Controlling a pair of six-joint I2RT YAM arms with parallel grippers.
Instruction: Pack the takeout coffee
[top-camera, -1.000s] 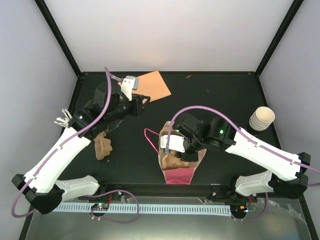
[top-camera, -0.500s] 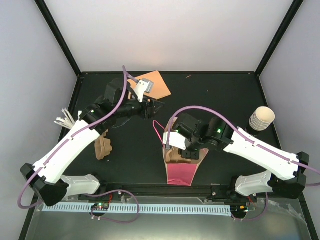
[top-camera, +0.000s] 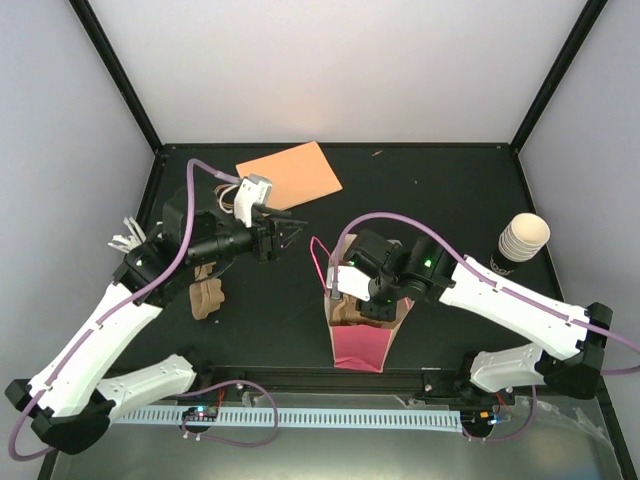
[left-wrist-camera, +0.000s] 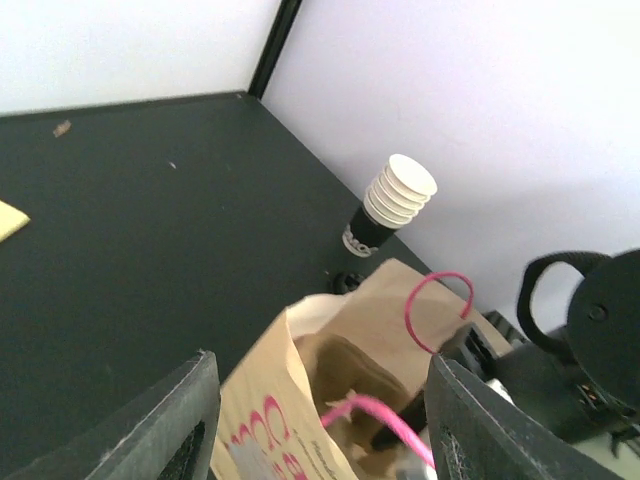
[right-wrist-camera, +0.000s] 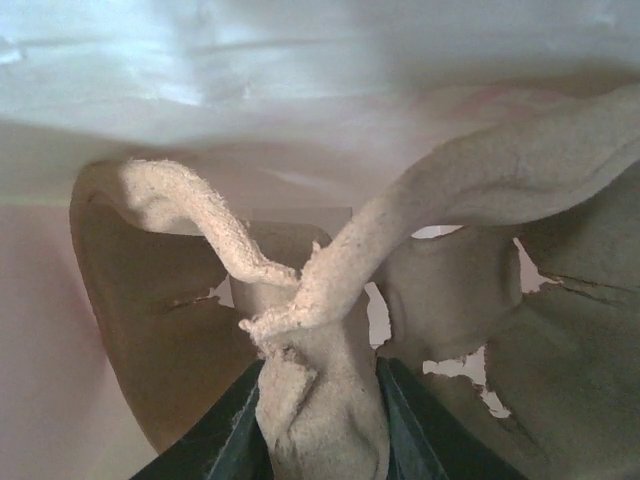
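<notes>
A stack of cream-rimmed paper cups with a dark base stands upright at the table's right edge; the left wrist view shows this stack (left-wrist-camera: 395, 196) beyond the bag. A paper bag (top-camera: 362, 345) with pink handles stands open in the middle. My right gripper (top-camera: 360, 302) reaches down into it, shut on the centre post of a brown pulp carrier (right-wrist-camera: 320, 390). My left gripper (top-camera: 287, 236) hovers left of the bag's mouth, open and holding nothing. Its fingers (left-wrist-camera: 190, 420) frame the bag (left-wrist-camera: 290, 400) in the left wrist view.
A second brown pulp carrier (top-camera: 205, 296) lies on the table under the left arm. A bundle of white sticks (top-camera: 124, 240) rests at the left edge. An orange sheet (top-camera: 292, 172) lies at the back.
My left gripper swung right toward the bag, opened wider, then drew back left. The bag now stands more upright, with the right gripper and carrier lower inside it.
</notes>
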